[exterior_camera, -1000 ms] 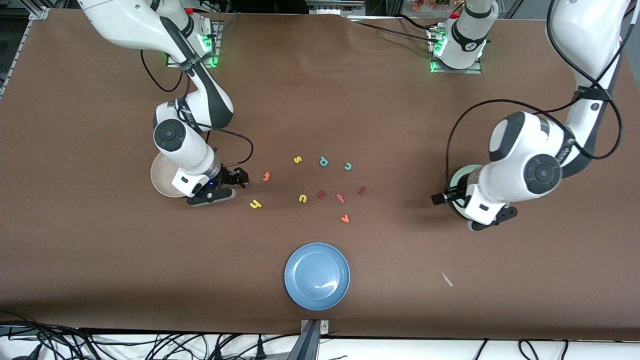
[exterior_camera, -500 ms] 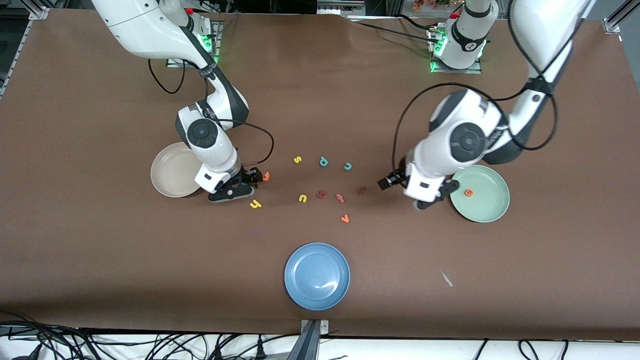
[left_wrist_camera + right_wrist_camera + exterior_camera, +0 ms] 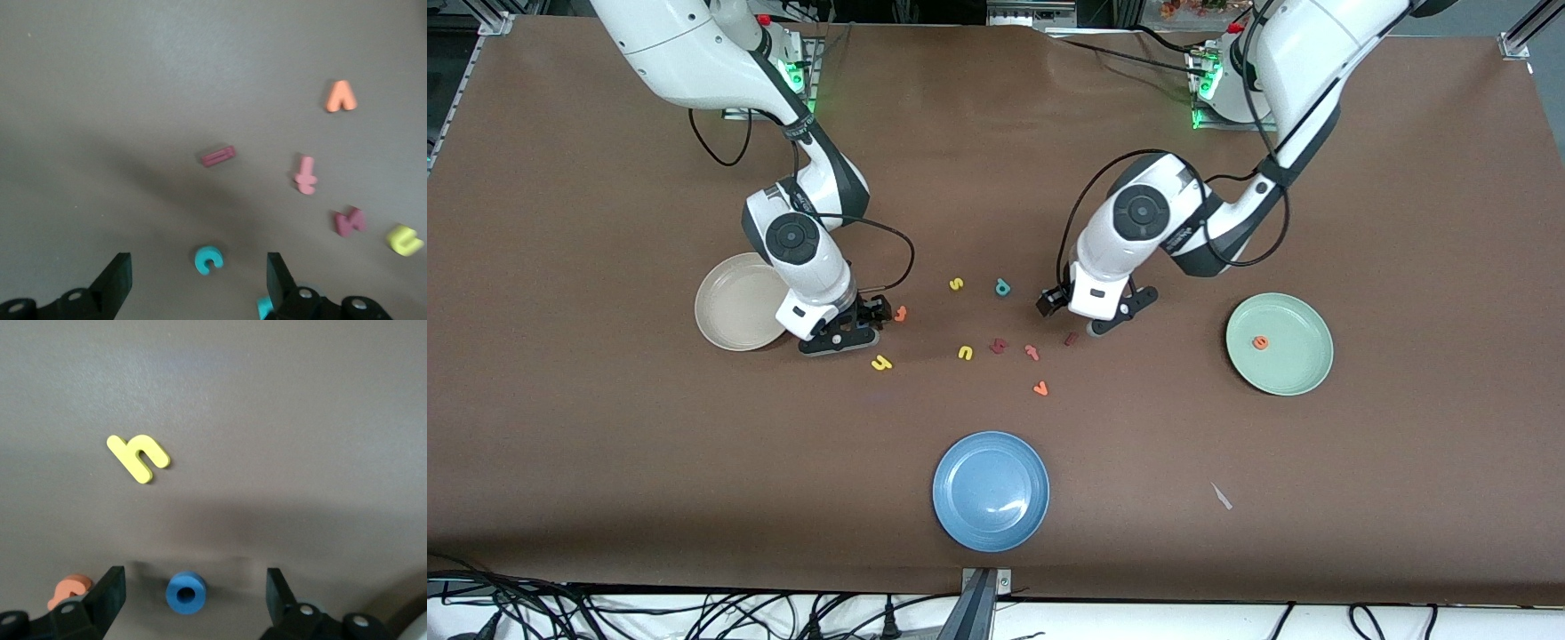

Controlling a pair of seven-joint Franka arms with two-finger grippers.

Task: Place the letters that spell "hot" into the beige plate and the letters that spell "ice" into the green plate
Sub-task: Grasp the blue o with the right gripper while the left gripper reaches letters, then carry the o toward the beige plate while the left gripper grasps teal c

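Observation:
My right gripper (image 3: 195, 577) is open and low over the table beside the beige plate (image 3: 734, 313), with the blue "o" (image 3: 186, 591) lying between its fingers. The orange "t" (image 3: 901, 312) lies just outside one finger, and the yellow "h" (image 3: 881, 362) is nearer the front camera. Over the letter cluster my left gripper (image 3: 199, 263) is open around the teal "c" (image 3: 209, 259), untouched. The dark red "i" (image 3: 1071, 338) lies close by. An orange "e" (image 3: 1260, 342) rests in the green plate (image 3: 1294, 369). In the front view the "o" and "c" are hidden under the hands.
Other letters lie mid-table: a yellow "s" (image 3: 956, 284), a teal "p" (image 3: 1002, 287), a yellow "u" (image 3: 965, 353), a wider dark red letter (image 3: 999, 346), a pinkish-red "t" (image 3: 1032, 352) and an orange piece (image 3: 1040, 388). A blue plate (image 3: 991, 490) sits near the front edge.
My left arm swung from over the green plate to over the "c", uncovering the "e" in the plate. My right gripper moved off the beige plate toward the letters.

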